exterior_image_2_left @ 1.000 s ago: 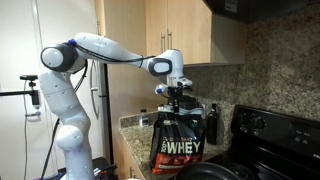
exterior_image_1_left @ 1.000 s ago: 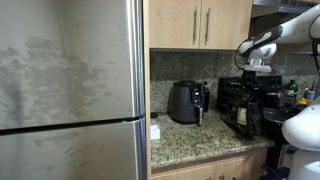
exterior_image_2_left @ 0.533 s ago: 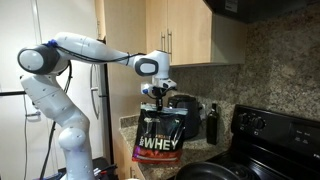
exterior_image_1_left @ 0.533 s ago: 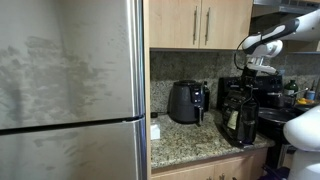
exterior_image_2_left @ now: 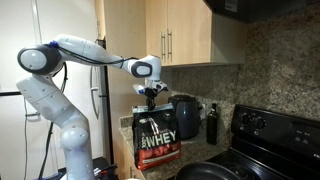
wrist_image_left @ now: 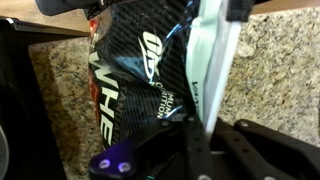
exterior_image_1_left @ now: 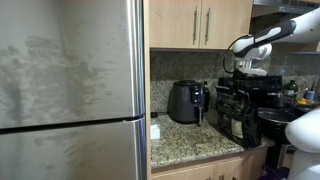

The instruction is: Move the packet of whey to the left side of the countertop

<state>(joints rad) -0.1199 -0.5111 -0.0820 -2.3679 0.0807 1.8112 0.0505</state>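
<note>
The packet of whey is a black pouch with white and red "WHEY" lettering. It hangs from my gripper, which is shut on its top edge, and its bottom reaches down to the speckled granite countertop. In an exterior view the packet hangs in front of the rounded black appliance, under the gripper. In the wrist view the packet fills the left and middle, its white top seam pinched between the fingers, with granite beside it.
A rounded black appliance stands on the countertop by the backsplash, also seen in an exterior view. A dark bottle and the black stove stand nearby. A steel fridge borders the countertop, with wood cabinets above.
The arm has carried the hanging packet along the countertop, away from the stove, toward the rounded appliance and the fridge. The grip on the top edge is unchanged.
</note>
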